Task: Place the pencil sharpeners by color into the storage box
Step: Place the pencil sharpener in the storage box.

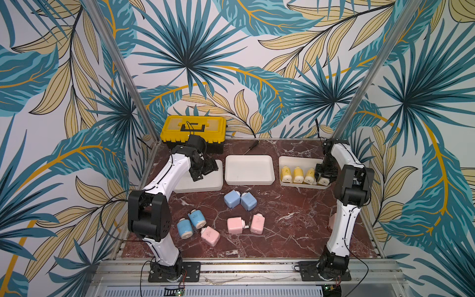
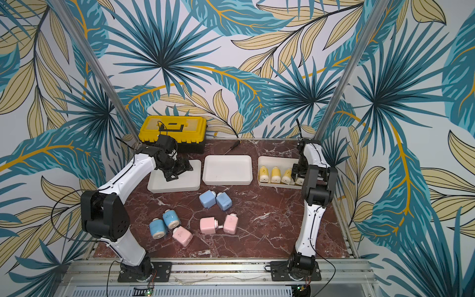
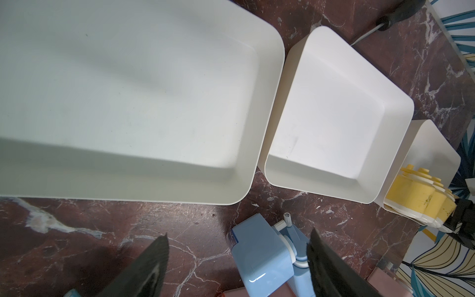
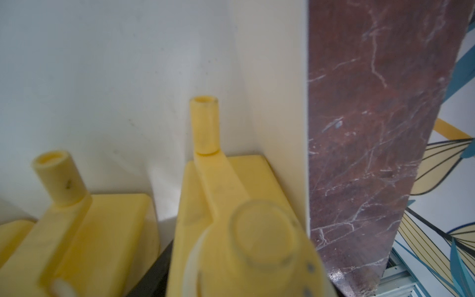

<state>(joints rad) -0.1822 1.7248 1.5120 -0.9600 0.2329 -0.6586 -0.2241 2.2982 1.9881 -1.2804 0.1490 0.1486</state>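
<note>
Middle tray lies open; toolbox blocks behind.

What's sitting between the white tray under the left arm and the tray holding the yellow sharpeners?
A third white tray, with nothing in it, fills that stretch in both top views; the yellow sharpeners lie beyond it.

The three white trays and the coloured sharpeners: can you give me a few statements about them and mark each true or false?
1. The middle tray holds blue sharpeners. False: it holds nothing.
2. The yellow sharpeners stand in a row in the tray on the robot's right. True.
3. All the pink sharpeners are already in a tray. False: three lie in plain sight on the marble table.
4. The left hand hangs open over the tray on the robot's left. True.
5. Two blue sharpeners lie side by side just in front of the middle tray. True.
</note>
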